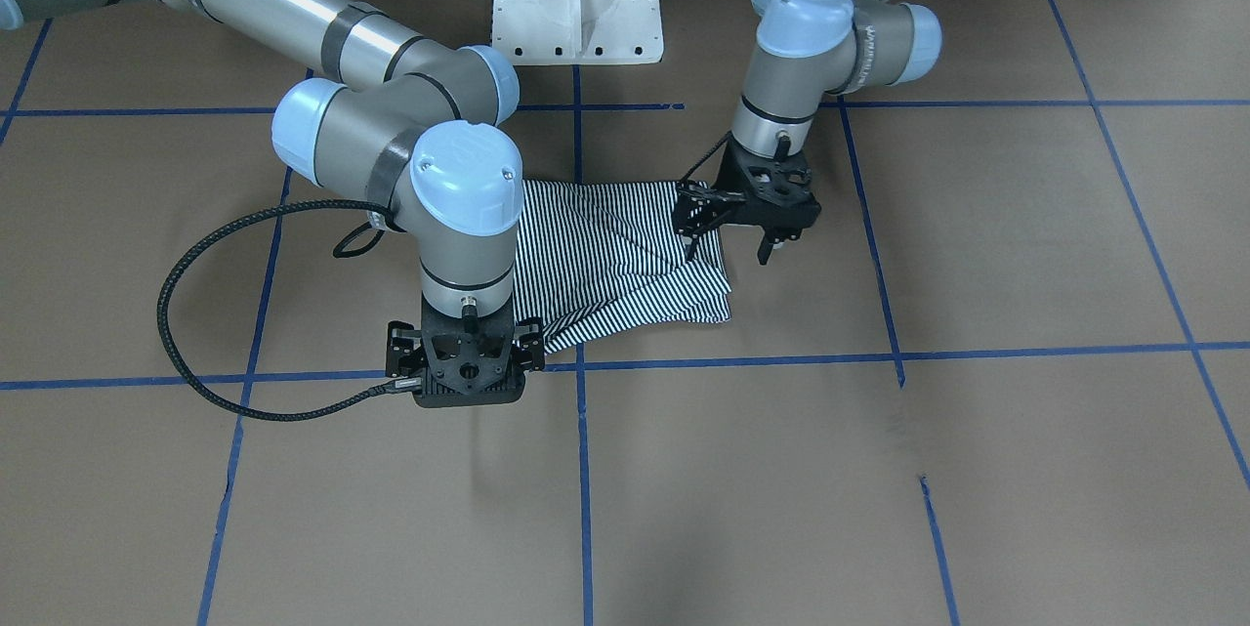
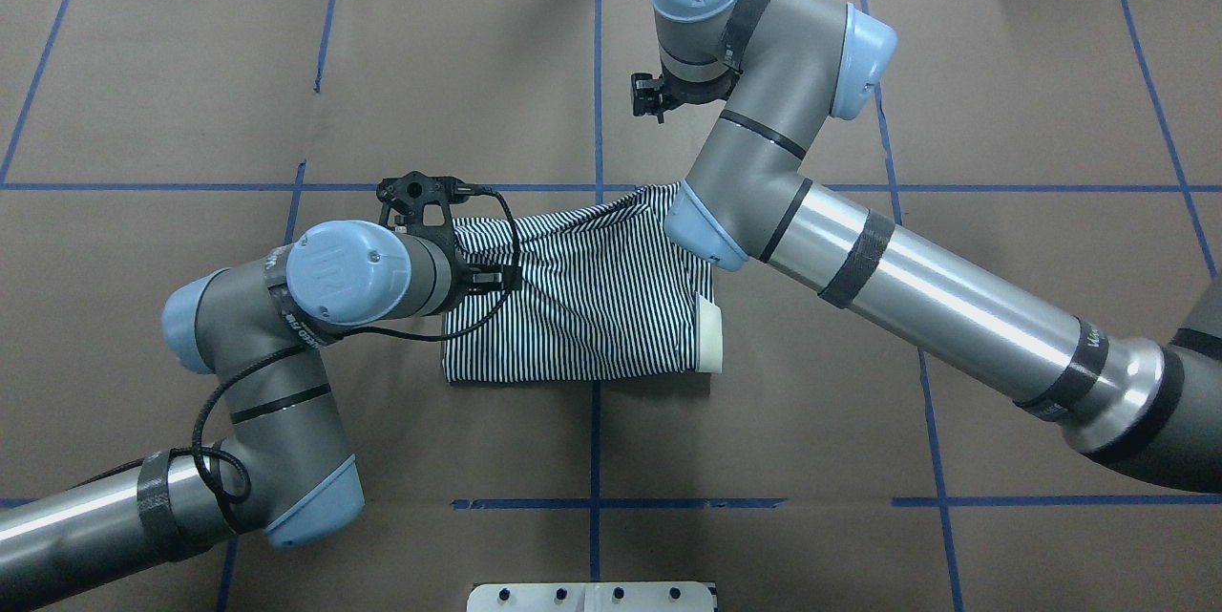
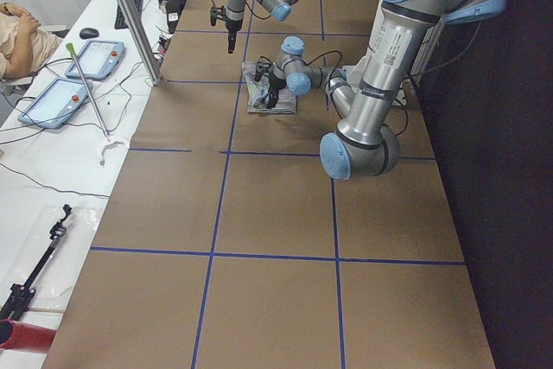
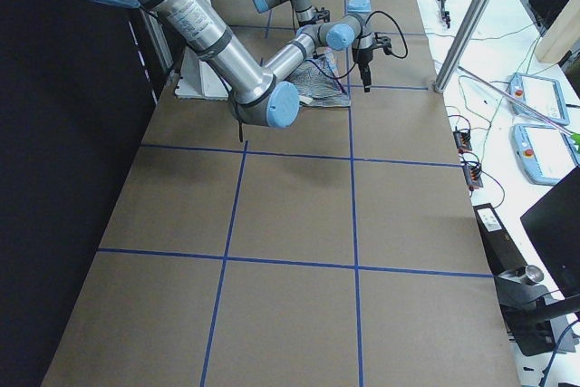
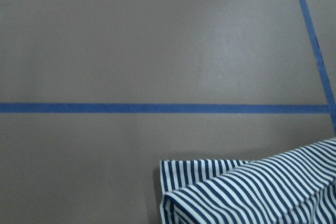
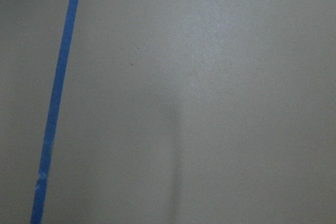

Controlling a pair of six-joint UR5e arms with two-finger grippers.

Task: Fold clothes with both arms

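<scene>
One striped shirt (image 1: 605, 260), folded, on table (image 1: 977, 470)

Pretty clearly a robotics lab, not anyone's home. The big bench (image 3: 276, 300) is covered in brown paper marked off with a grid of blue tape lines (image 1: 583, 470). An industrial-looking left arm (image 2: 277, 421) and right arm (image 2: 955, 302) reach in from either side of a white pedestal base (image 1: 576, 1). Alongside runs a white side table (image 3: 52, 213) with two tablet-like control pendants (image 3: 54, 103), a keyboard (image 3: 131, 6) and a mouse (image 3: 89, 33), and an aluminium post (image 3: 130, 15) stands at the bench edge. A person's arm (image 3: 17, 41) rests at that table's far end.
</scene>
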